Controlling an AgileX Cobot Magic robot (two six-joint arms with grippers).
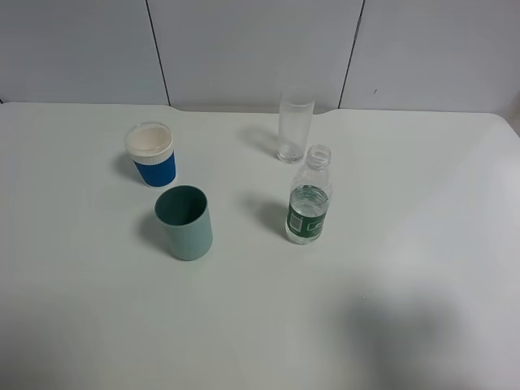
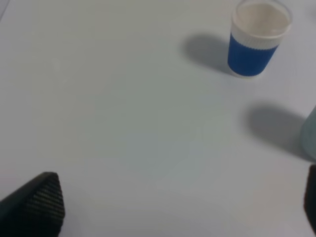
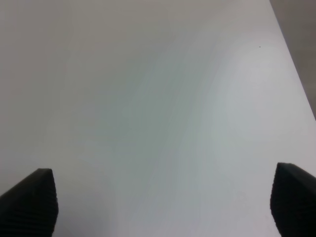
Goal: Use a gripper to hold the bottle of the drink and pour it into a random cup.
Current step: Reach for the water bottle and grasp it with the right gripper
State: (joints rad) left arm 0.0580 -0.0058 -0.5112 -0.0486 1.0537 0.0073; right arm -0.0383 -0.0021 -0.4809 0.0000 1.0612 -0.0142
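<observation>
Exterior high: the bottle of the drink [image 1: 309, 203] stands upright with no cap, right of middle on the white table [image 1: 422, 268]. It is partly filled with clear liquid. A clear glass [image 1: 294, 126] is just behind it, not touching. The cup [image 1: 185, 223], teal with its mouth up, is to the bottle's left with a clear gap between them. A blue-sleeved paper cup [image 1: 151, 154] sits near and behind the cup. Everything is upright and spaced apart, probably so a claw can come in from the side without knocking a neighbour. No arm shows in this view, only a soft shadow on the near right of the table.

Left wrist: the left gripper [image 2: 173, 207] has its fingers spread wide with nothing between them, hanging over bare table. The paper cup [image 2: 256, 39] is ahead. A sliver of the teal cup [image 2: 311, 133] and its shadow show at the frame edge. The bottle is not visible here.

Right wrist: the right gripper [image 3: 160, 202] is also spread wide and empty. This view shows only bare tabletop and the table's right edge, with no bottle and no cups.

Only the high view shows where the bottle and cup stand, and only the wrist views show the claws. The bottle is on the right arm's side, so that arm looks the likelier one to grasp it. The grasp has not begun.
</observation>
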